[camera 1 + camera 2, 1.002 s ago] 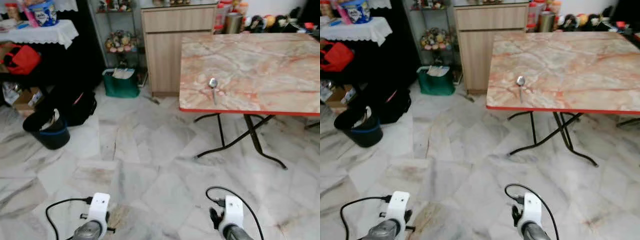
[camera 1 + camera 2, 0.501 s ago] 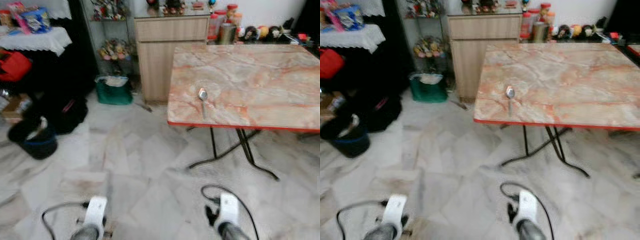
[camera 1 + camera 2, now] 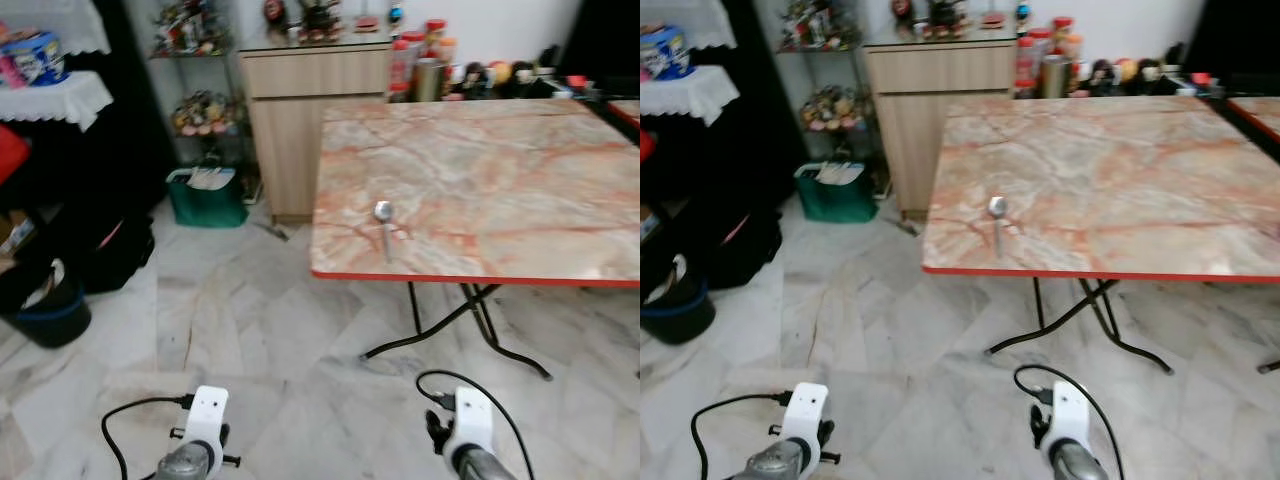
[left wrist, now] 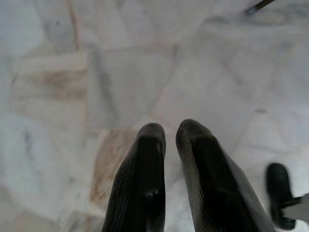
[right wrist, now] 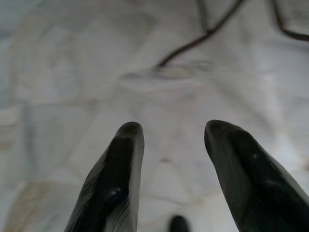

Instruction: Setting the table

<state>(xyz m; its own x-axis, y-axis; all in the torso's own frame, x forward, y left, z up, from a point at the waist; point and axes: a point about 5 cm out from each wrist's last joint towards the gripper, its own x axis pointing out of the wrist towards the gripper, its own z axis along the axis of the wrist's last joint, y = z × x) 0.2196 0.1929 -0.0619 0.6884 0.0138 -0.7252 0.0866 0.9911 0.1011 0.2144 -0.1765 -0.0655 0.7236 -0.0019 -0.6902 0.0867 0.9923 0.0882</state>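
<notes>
A metal spoon point(image 3: 384, 222) lies alone near the front left corner of a pink marble folding table point(image 3: 500, 170) with a red rim. Both arms hang low over the marble floor, well short of the table. My left gripper point(image 4: 170, 137) points down at the floor tiles with its fingers nearly touching, shut on nothing. My right gripper point(image 5: 169, 133) also points at the floor, its two fingers point(image 5: 120, 169) spread apart and empty. The wrists show at the bottom of the eye views, left wrist point(image 3: 200, 440) and right wrist point(image 3: 465, 440).
A wooden cabinet point(image 3: 305, 110) stands behind the table's left end, with jars and bottles point(image 3: 420, 70) beside it. A green bag point(image 3: 205, 195), a black bag point(image 3: 115, 255) and a dark bucket point(image 3: 45, 310) sit on the floor at left. The table's black legs point(image 3: 470, 320) spread underneath.
The whole view has shifted: the table and spoon now sit further left and lower, nearer to me, so the camera has moved. Both arms still hang the same way.
</notes>
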